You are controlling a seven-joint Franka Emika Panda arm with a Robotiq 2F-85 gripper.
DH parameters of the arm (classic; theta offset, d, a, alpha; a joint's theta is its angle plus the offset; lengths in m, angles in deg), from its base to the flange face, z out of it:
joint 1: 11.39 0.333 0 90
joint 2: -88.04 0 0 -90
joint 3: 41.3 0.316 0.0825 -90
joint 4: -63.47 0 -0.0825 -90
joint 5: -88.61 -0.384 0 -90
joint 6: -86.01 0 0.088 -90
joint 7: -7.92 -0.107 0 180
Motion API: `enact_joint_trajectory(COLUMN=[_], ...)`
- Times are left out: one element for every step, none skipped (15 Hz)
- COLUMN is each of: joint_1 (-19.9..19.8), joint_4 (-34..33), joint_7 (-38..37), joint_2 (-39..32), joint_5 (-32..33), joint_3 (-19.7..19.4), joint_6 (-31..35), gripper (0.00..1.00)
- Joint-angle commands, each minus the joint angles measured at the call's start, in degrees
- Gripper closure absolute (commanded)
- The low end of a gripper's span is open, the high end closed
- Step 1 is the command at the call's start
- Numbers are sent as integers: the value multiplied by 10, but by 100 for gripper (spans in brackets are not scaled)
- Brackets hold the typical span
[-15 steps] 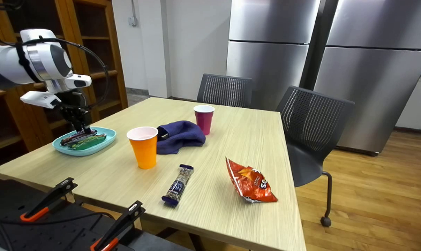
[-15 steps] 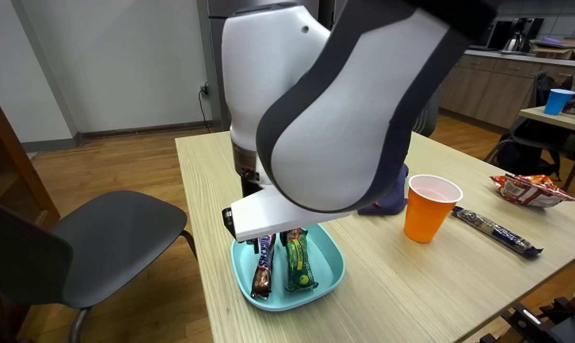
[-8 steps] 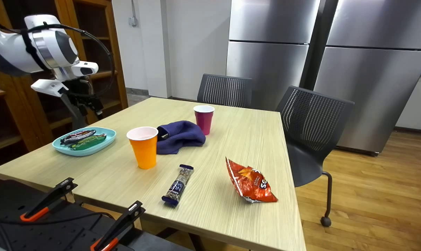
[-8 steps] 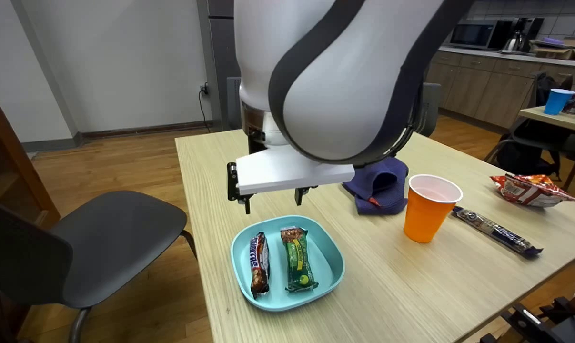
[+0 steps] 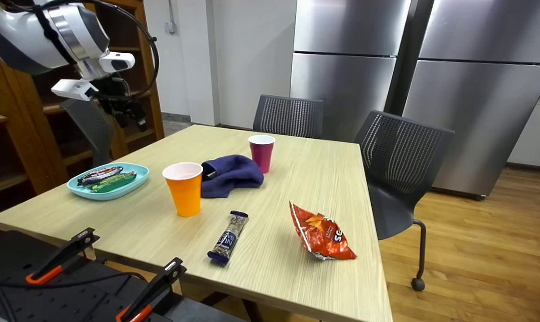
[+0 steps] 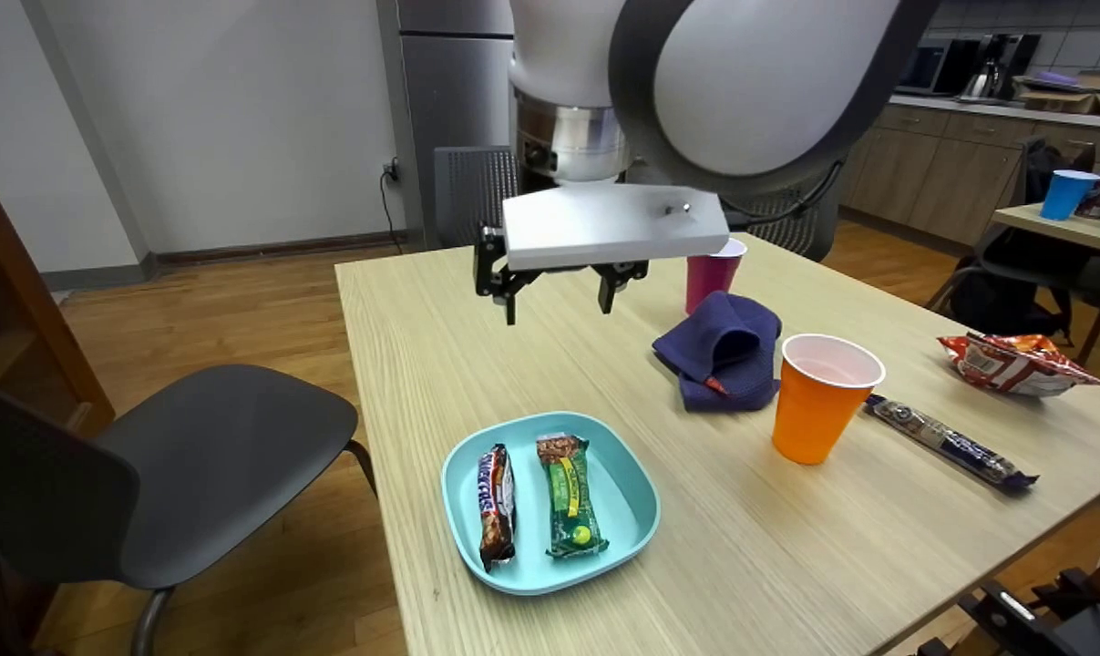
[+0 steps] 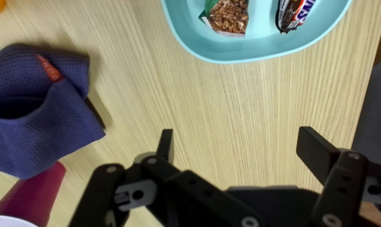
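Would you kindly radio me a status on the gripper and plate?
Gripper open, holding nothing, clear of blue plate. Snickers bar and green-wrapped bar inside plate, apart. Purple cloth to the side, likely no obstacle.

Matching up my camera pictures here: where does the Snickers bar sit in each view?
In an exterior view: Snickers bar toward the left, about mid-height, just above the green-wrapped granola bar.
In an exterior view: Snickers bar below and slightly left of centre, left of the granola bar.
Wrist view: Snickers bar at the top edge, right of centre, partly cut off.
Shared landmark: the turquoise plate holding both bars.
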Motion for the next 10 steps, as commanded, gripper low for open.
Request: enact_joint_trajectory(joint_1=[-37, -59, -84, -109, -120, -145, -161, -167, -165, -163], joint_4=[46, 57, 69, 74, 37, 42, 43, 43, 42, 41], joint_7=[-24, -17, -1, 7, -18, -16, -15, -15, -16, -17], joint_2=[84, 103, 125, 141, 85, 96, 98, 95, 91, 87], joint_5=[62, 79, 90, 101, 93, 98, 98, 98, 98, 98], joint_3=[11, 18, 25, 33, 64, 78, 90, 97, 102, 104], joint_6=[-41, -43, -46, -53, -35, -36, -35, -35, -35, -35], gripper=[0, 0, 0, 0, 0, 0, 0, 0, 0, 0])
